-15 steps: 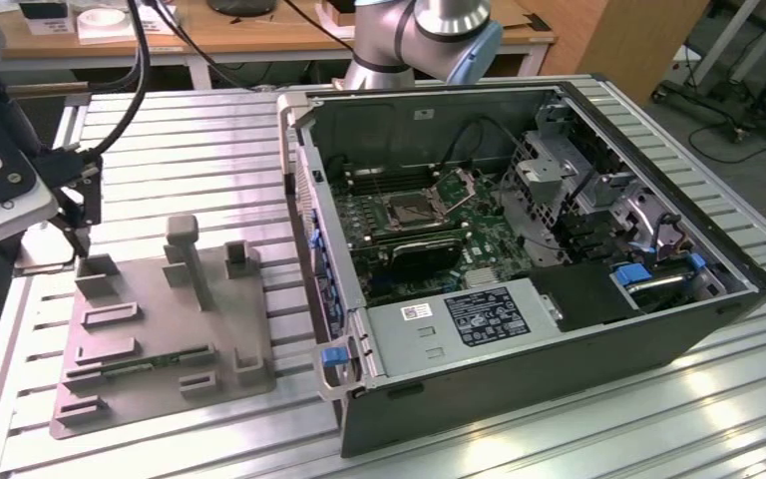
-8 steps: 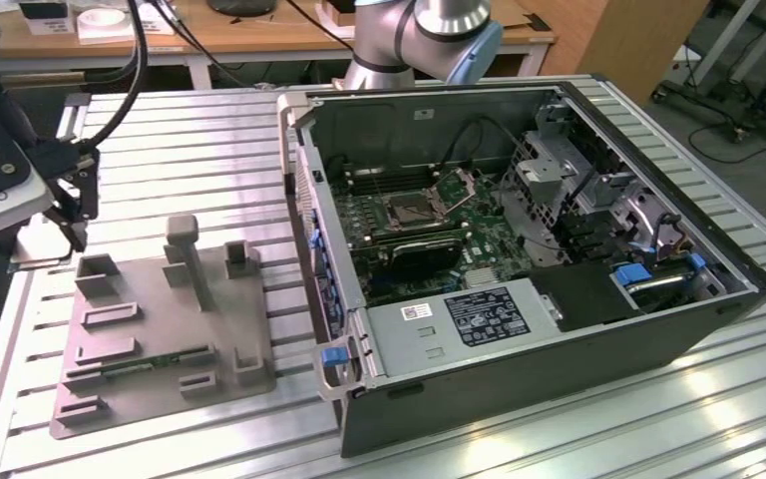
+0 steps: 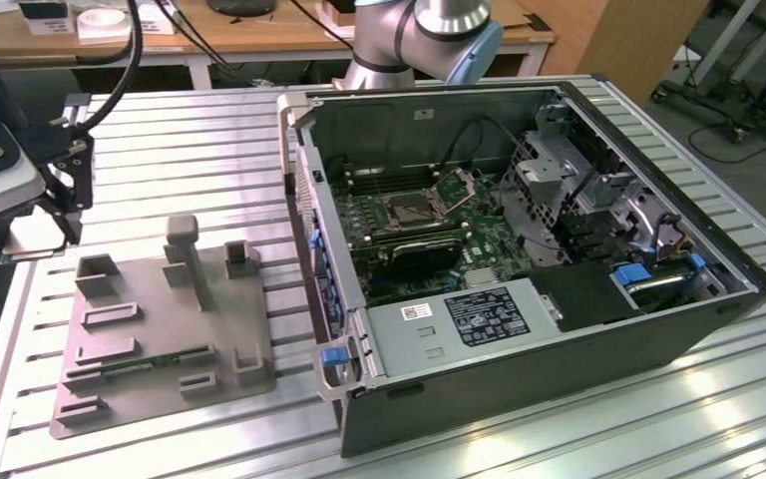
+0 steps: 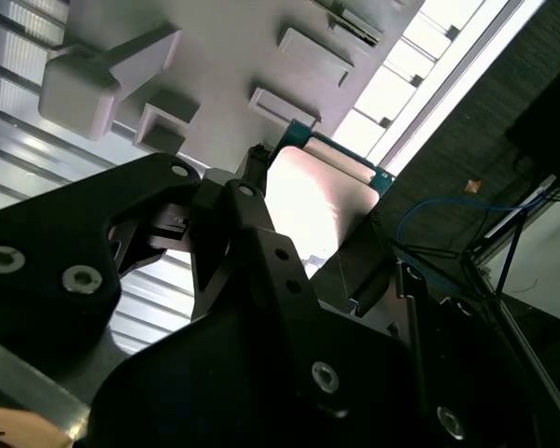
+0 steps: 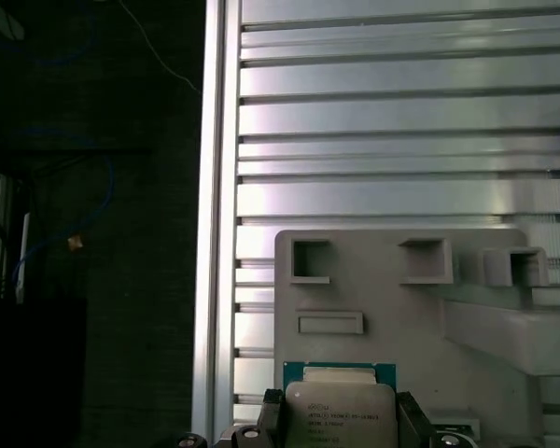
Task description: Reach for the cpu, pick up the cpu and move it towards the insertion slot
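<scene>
Exterior view: we see the gripper (image 3: 35,222) raised off the slatted metal table (image 3: 171,140), just past the grey fixture (image 3: 157,329) on the exterior view's left, near the fixture's far corner. The cpu (image 3: 31,239) is clamped in it, a pale square below the black wrist body, apart from the fixture and not resting in any of its recesses.

First wrist view: the cpu (image 5: 340,415) has its silver top facing the camera and a green edge showing. The black fingers (image 5: 272,418) press on two opposite sides, so we call the gripper (image 5: 341,425) closed on it. The grey fixture (image 5: 401,299) lies beyond the chip, with its rectangular pockets in view.

Second wrist view: the cpu (image 4: 322,201) glares bright between the dark fingers (image 4: 257,201) of the gripper (image 4: 313,233), with the grey fixture (image 4: 224,56) behind it.

Back in the exterior view, the insertion slot (image 3: 411,210) sits inside the open computer case (image 3: 530,249), well apart from the fixture on the exterior view's right, with its hinged plate (image 3: 463,185) tilted up. That puts the whole fixture between the held cpu and the slot. A green memory stick (image 3: 157,361) stands on its long edge on the fixture, toward its near end.
</scene>
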Motion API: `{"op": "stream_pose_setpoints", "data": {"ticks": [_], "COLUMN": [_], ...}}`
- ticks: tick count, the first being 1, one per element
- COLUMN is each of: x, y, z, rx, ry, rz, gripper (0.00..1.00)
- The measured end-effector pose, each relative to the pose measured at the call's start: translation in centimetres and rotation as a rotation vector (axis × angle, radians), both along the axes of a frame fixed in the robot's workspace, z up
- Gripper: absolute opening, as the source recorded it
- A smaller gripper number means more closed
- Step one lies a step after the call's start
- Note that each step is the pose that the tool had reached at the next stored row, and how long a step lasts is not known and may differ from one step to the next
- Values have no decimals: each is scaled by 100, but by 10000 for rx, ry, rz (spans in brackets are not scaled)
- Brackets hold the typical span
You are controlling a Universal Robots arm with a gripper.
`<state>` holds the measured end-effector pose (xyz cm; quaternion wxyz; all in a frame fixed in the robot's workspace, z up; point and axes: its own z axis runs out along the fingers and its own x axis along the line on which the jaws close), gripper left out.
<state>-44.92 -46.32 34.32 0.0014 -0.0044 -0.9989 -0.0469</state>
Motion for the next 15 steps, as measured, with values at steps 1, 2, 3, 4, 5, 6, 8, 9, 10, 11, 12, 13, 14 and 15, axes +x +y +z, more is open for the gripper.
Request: {"op": "stream_pose_setpoints", "data": {"ticks": [1, 2, 3, 4, 5, 6, 8, 9, 10, 11, 12, 13, 14, 15], "x": [0, 0, 0, 0, 0, 0, 0, 0, 0, 0, 0, 0, 0, 0], "y": [0, 0, 0, 0, 0, 0, 0, 0, 0, 0, 0, 0, 0, 0], "z": [13, 28, 42, 56, 69, 83, 114, 128, 143, 159, 175, 190, 206, 219], "rx": [0, 1, 1, 1, 1, 1, 1, 1, 1, 1, 0, 1, 1, 1], "ry": [-1, -2, -2, -1, -2, -2, -1, -1, -2, -1, -1, -2, -1, -2], "rz": [0, -1, 0, 0, 0, 0, 0, 0, -1, 0, -1, 0, 0, 0], "gripper": [54, 54, 54, 54, 54, 54, 54, 54, 54, 54, 54, 54, 54, 54]}}
